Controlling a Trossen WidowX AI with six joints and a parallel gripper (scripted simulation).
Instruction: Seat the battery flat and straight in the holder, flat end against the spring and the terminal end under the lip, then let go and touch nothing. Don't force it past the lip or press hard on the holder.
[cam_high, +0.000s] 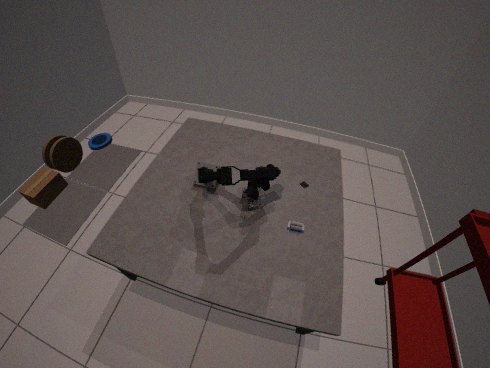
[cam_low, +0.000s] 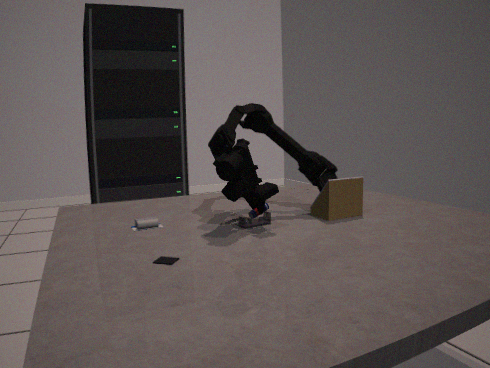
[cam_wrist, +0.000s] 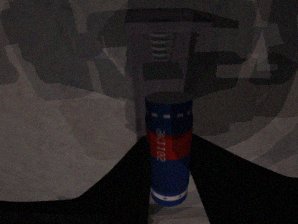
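Your pincer (cam_wrist: 169, 183) pinched the blue-and-red battery (cam_wrist: 168, 156), tilted just above the holder (cam_low: 254, 219) on the table (cam_low: 280, 300), its far end toward the spring (cam_wrist: 160, 46).

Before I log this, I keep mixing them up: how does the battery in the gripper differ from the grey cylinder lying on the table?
The battery is blue with a red band; the grey cylinder is plain. The battery is clamped in the gripper at the holder; the cylinder lies untouched, apart. Both are cylindrical.

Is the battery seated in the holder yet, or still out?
Out: the battery is clamped in the gripper, tilted, leading end at the holder, spring uncovered.
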